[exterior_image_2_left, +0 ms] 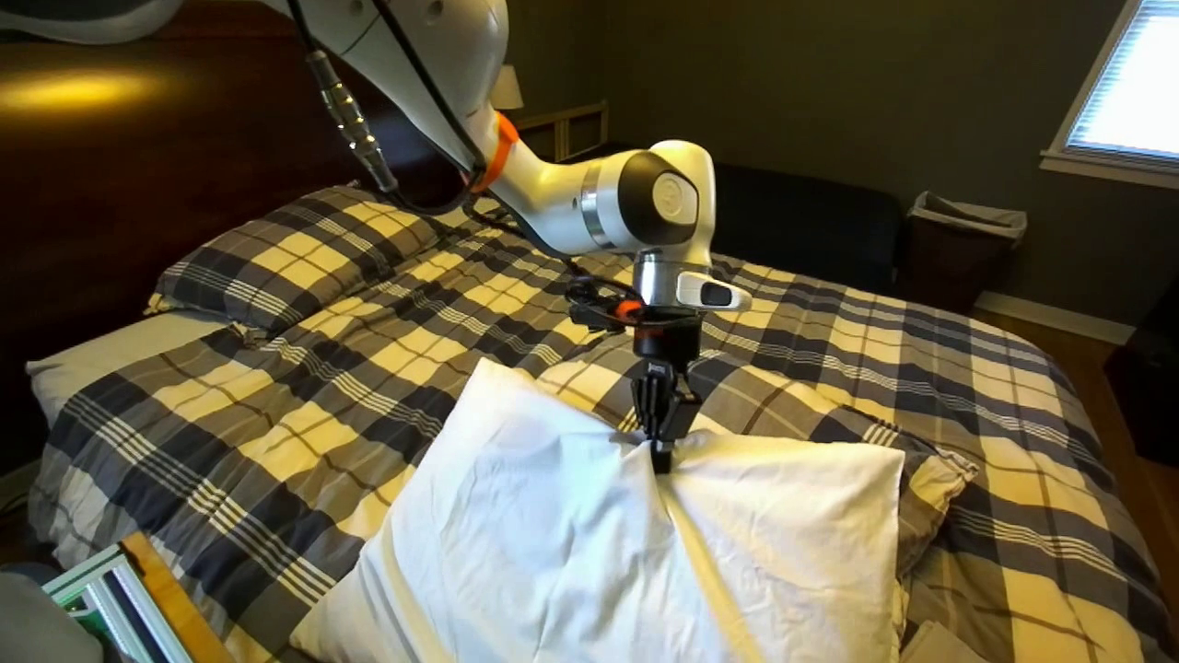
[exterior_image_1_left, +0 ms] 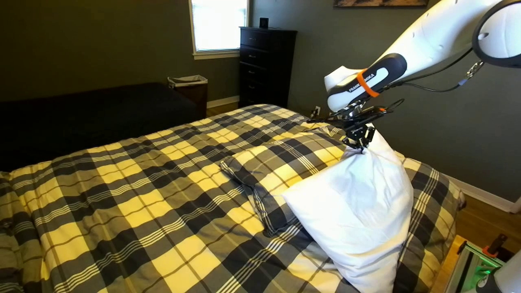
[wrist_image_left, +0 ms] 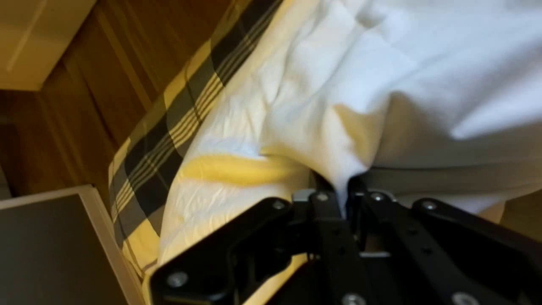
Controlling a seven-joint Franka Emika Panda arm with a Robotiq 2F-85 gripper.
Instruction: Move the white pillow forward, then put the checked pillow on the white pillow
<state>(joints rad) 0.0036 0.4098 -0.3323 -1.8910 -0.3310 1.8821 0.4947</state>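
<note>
The white pillow (exterior_image_1_left: 358,211) is puffy and wrinkled. It also shows in an exterior view (exterior_image_2_left: 553,543) and in the wrist view (wrist_image_left: 402,72). My gripper (exterior_image_1_left: 360,149) is shut on a pinched fold at its upper edge, seen also in an exterior view (exterior_image_2_left: 659,453) and in the wrist view (wrist_image_left: 345,190). The pillow is tilted, its held edge raised and its lower part toward the bed's near edge. The checked pillow (exterior_image_1_left: 281,169) lies flat on the bed beside the white pillow, partly hidden by it. It also shows behind the white pillow in an exterior view (exterior_image_2_left: 783,405).
A large plaid bedspread (exterior_image_1_left: 134,219) covers the bed. Another plaid pillow (exterior_image_2_left: 304,258) lies by the dark headboard (exterior_image_2_left: 110,166). A metal frame with a wooden edge (exterior_image_2_left: 138,599) stands close to the bed. A dark dresser (exterior_image_1_left: 266,67) and a bin (exterior_image_1_left: 189,89) stand beyond it.
</note>
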